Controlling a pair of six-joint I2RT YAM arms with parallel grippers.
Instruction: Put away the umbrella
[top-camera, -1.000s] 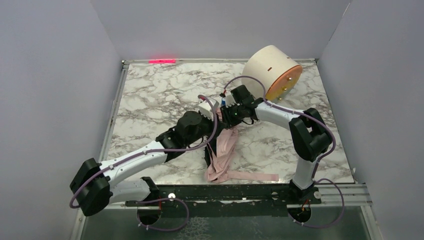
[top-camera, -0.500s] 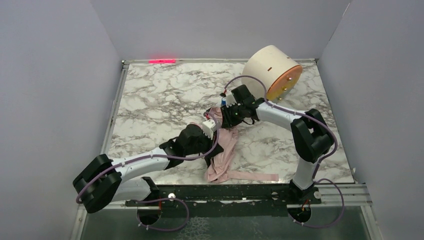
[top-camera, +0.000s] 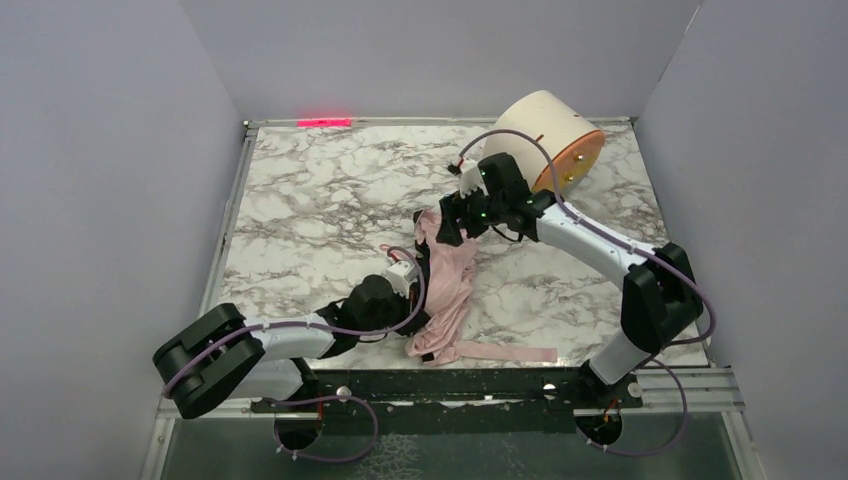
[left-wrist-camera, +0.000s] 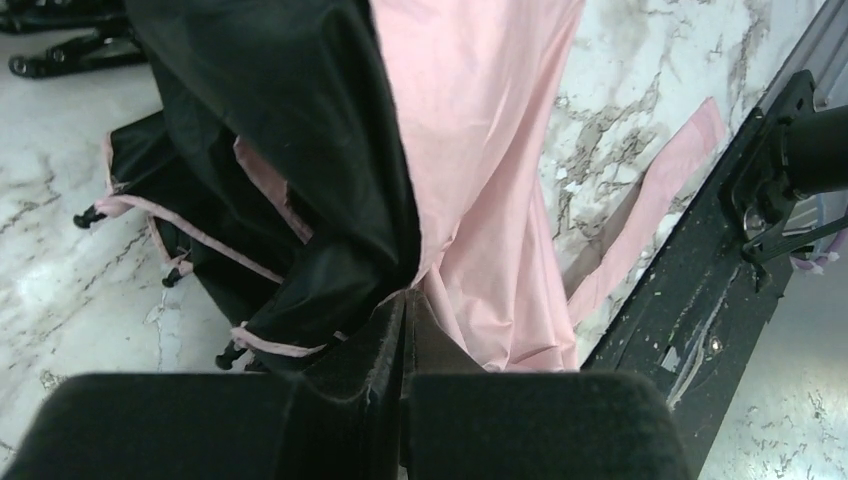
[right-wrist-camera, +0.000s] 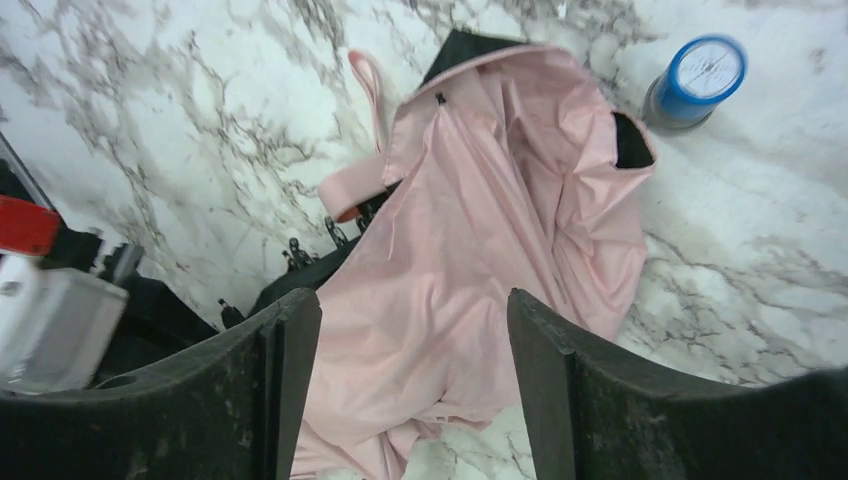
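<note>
Top external view: the umbrella (top-camera: 445, 275) sprawls mid-desk (top-camera: 320, 190), limp, light, probably slippery; left hand (left-wrist-camera: 405, 320) is clamped on its canopy cloth, right hand (right-wrist-camera: 412, 305) stands apart above it; bunched folds should hold best

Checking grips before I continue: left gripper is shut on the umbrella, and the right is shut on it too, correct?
No. The right gripper stands open over the umbrella, as the right wrist view shows. The left gripper is shut on it.
</note>
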